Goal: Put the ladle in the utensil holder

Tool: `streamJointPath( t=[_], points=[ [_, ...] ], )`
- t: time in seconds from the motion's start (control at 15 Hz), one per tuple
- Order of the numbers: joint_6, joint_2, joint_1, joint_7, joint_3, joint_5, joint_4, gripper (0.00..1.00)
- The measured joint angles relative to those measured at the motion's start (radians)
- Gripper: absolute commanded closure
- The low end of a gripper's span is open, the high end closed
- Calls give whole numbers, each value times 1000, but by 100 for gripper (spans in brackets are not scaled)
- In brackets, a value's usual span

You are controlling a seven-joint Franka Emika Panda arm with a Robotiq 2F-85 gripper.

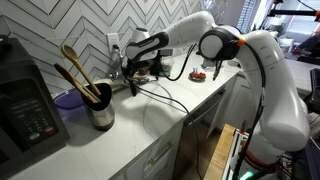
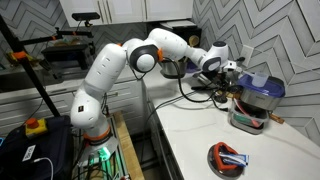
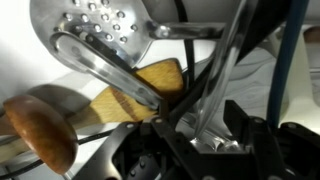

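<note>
While the arm reaches across the white counter (image 1: 175,125) toward the tiled wall, its gripper (image 1: 135,68) hangs lower than the top of the utensil holder (image 1: 101,115) and off to one side of it, near but not touching. The holder stands on the counter with two wooden spoons (image 1: 72,68) leaning out of its mouth, a purple bowl (image 1: 66,100) just behind it and a black appliance (image 1: 25,115) beside it. In the wrist view the ladle (image 3: 95,30) sits close to the lens — its shiny perforated bowl is at the upper left, and its metal neck runs off to the right, while another utensil's metal handle slants down across a flat wooden spatula (image 3: 150,80) toward the dark gripper parts at the bottom edge. A round wooden spoon head (image 3: 40,130) lies at the lower left. The fingers are dark and blurred, but they stand apart and do not pinch the handle. Farther along the counter rests a dark dish (image 2: 228,157) holding something red.
</note>
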Motion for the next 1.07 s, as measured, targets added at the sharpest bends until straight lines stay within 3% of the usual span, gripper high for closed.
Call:
streamJointPath(
  t=[0.2,0.27,0.73,1.07],
  points=[
    [0,10,-3,-3,1,15,2,94],
    [0,11,-3,-6,4,20,3,96],
    [-34,4,9,-6,-1,4,11,94],
    [-172,-34,71,79,-98,-125,6,94]
  ],
)
